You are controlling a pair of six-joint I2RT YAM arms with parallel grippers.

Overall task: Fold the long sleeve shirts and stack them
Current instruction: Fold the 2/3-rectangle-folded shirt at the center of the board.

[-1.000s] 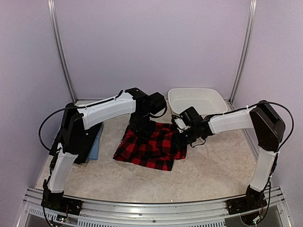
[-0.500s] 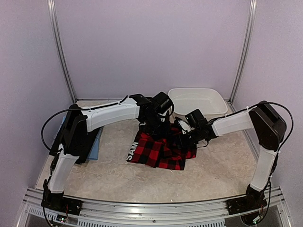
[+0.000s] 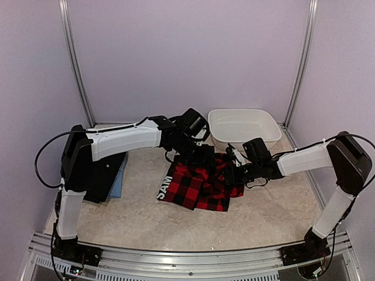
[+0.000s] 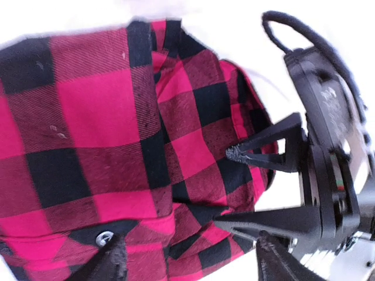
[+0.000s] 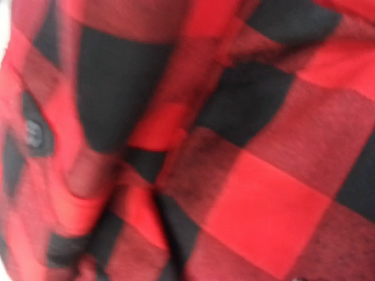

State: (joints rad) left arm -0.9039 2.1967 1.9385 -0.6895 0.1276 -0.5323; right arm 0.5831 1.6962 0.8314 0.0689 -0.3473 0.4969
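The red-and-black checked flannel shirt (image 3: 199, 186) lies bunched and partly folded on the table (image 3: 263, 216), on the near side of the white plastic basin (image 3: 243, 126). The left gripper (image 4: 190, 260) hangs over it with fingers spread and nothing between them. The right gripper (image 4: 225, 187), at the shirt's right edge, also has its jaws apart, though its blurred wrist view leaves contact with the cloth unclear. A black shirt (image 3: 102, 187) and a light blue shirt (image 3: 119, 180) lie stacked at the table's left.
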